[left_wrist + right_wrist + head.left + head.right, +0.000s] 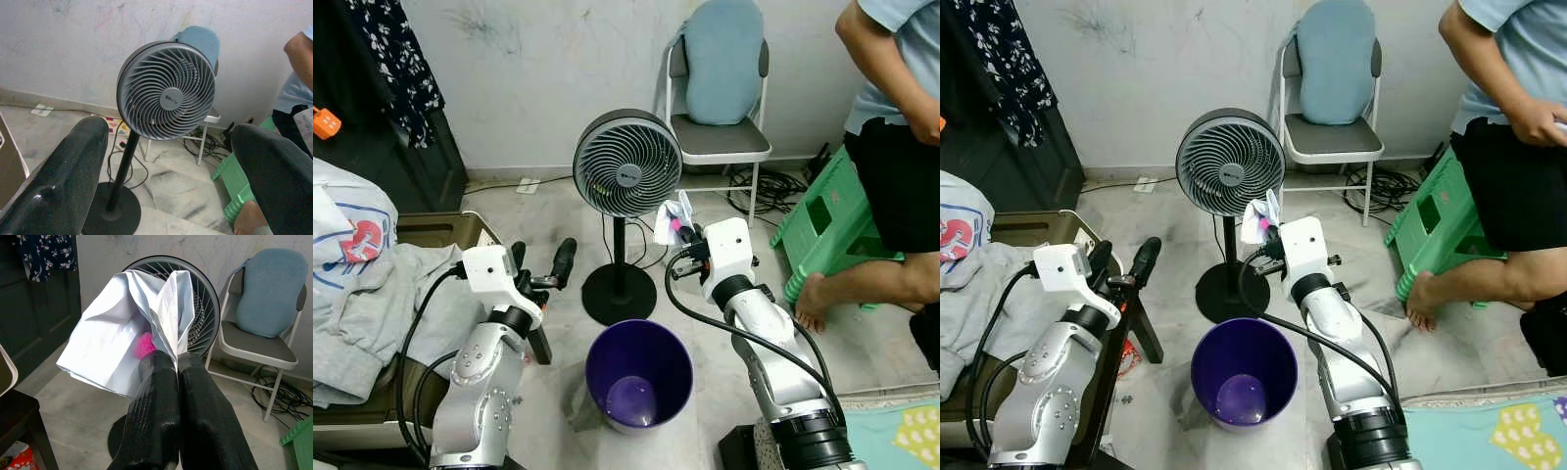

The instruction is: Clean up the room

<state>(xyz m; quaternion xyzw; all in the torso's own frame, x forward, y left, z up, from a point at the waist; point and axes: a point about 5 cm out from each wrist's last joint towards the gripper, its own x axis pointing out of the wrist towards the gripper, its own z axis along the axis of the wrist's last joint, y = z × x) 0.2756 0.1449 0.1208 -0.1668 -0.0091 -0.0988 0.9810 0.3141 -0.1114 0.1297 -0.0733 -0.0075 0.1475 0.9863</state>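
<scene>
Robot holding crumpled paper near a black fan.
Right gripper point(171, 367) pinches white paper point(122, 342) near the fan; left gripper point(543, 264) gapes, holding nothing.

Even, soft daylight fills the room, and shadows on the floor point(558, 211) are faint. Head views are sharp. The near black fingers point(58, 181) are slightly soft in the wrist views.

Robot: two silver-grey jointed arms with white box-shaped wrist housings, black rubber collars and looped black cables, left gripper point(541, 264) and right gripper point(677, 233) each with two long glossy black fingers point(63, 181); person point(898, 117) wears light-blue shirt, black shorts.
</scene>
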